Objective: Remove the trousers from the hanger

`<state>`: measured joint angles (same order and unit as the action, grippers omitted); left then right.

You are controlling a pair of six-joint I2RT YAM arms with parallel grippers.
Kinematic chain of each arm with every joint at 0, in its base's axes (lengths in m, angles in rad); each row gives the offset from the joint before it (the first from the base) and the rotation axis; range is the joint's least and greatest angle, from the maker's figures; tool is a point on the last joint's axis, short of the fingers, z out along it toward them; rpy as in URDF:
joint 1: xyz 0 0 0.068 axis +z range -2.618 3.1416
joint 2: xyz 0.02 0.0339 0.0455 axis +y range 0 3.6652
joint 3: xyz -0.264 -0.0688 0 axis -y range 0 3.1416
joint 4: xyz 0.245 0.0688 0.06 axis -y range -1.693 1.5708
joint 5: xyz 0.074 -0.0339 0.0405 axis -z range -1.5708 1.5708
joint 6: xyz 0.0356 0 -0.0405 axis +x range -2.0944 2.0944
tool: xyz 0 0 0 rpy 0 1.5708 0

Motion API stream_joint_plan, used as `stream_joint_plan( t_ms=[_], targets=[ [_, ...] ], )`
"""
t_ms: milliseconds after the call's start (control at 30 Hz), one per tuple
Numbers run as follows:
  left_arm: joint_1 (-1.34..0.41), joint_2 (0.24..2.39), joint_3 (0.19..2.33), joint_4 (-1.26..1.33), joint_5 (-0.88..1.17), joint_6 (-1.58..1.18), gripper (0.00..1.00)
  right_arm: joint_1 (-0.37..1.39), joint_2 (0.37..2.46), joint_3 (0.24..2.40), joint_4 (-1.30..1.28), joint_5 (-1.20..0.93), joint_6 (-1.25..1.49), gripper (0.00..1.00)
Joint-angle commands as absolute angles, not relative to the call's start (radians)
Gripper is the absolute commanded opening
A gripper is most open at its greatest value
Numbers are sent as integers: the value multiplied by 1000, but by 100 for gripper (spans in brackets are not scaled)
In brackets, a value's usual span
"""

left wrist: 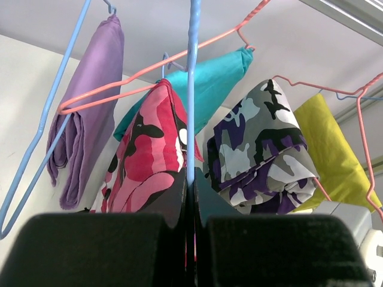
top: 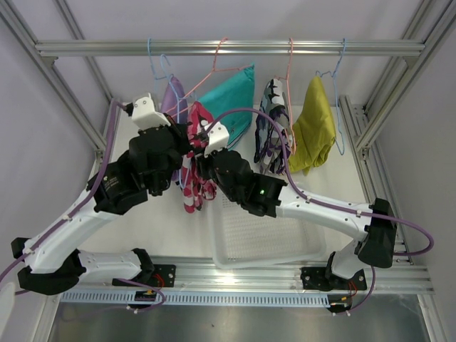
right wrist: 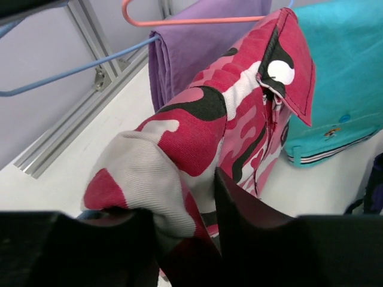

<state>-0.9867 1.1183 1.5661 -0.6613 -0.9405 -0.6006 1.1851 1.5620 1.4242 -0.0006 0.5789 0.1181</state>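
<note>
Five trousers hang from the top rail: lilac (top: 171,96), pink-black-white camouflage (top: 192,192), teal (top: 231,96), purple-grey-white camouflage (top: 271,128) and mustard yellow (top: 313,128). My left gripper (left wrist: 192,191) is shut on a blue hanger wire (left wrist: 191,89), right beside the pink camouflage trousers (left wrist: 146,161). My right gripper (right wrist: 185,203) is shut on a bunched fold of the pink camouflage trousers (right wrist: 239,119). In the top view both grippers, left (top: 184,151) and right (top: 201,162), meet at this garment, which hangs below them.
A white mesh tray (top: 263,235) lies on the table under the right arm. Pink hangers (left wrist: 149,69) and other blue ones crowd the aluminium rail (top: 228,48). Frame posts stand at both sides. Lilac (right wrist: 197,42) and teal (right wrist: 341,78) cloth flank the held garment.
</note>
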Motion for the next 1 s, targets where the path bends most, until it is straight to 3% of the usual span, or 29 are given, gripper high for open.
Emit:
stream_joint_plan(
  t_ms=[0, 233, 333, 967],
  targets=[
    [-989, 1068, 1577, -497, -1058, -588, 0, 1152, 1575, 1425, 98, 594, 115, 38],
    [-994, 1049, 1552, -489, -1077, -572, 0, 1146, 1569, 1417, 104, 565, 118, 5],
    [-994, 1042, 1528, -471, -1098, -551, 0, 1146, 1559, 1422, 84, 545, 120, 0],
    [-994, 1032, 1437, -531, -1150, -586, 0, 1161, 1353, 1483, -71, 482, 118, 0]
  ],
)
